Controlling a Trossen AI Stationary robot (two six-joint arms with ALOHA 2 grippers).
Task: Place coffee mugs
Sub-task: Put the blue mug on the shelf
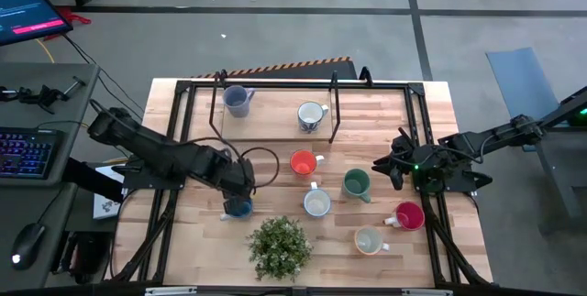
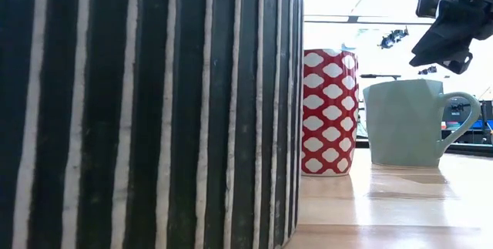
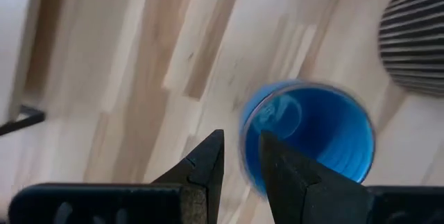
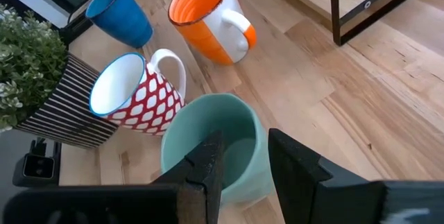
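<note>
1. Starting at the near edge of the bench [image 1: 197,241]: the leafy plant [image 1: 279,246] is sitting in its striped pot [image 2: 146,110], with the cream mug [image 1: 369,239] standing off to its right.
2. Just behind the cream one, the red mug [image 1: 408,215] is standing upright near the bench's right rail.
3. Over on the left side, the left claw [image 3: 241,139] is hanging over the far rim of the blue mug [image 3: 312,134]. The mug is standing upright on the wood just left of the plant. The claw is not grasping that rim.
4. Moving to the middle, the red-and-white diamond mug [image 4: 142,99] is standing just behind the pot, mouth up, handle pointing away from the plant.
5. Right beside it is the green mug [image 4: 201,127], and the right claw [image 4: 244,141] is hovering off to its right. Its jaws are standing partway apart, empty. The level view is showing clear air between claw and mug, so nothing is being touched.
6. A little farther back, the orange mug [image 4: 205,16] is sitting upright in mid-bench.
7. At the far end, a black frame [image 1: 335,113] is standing on the bench. Inside its outline, the patterned white mug [image 1: 312,115] is resting on the right and the grey-blue mug [image 1: 237,100] on the left, well apart.
</note>
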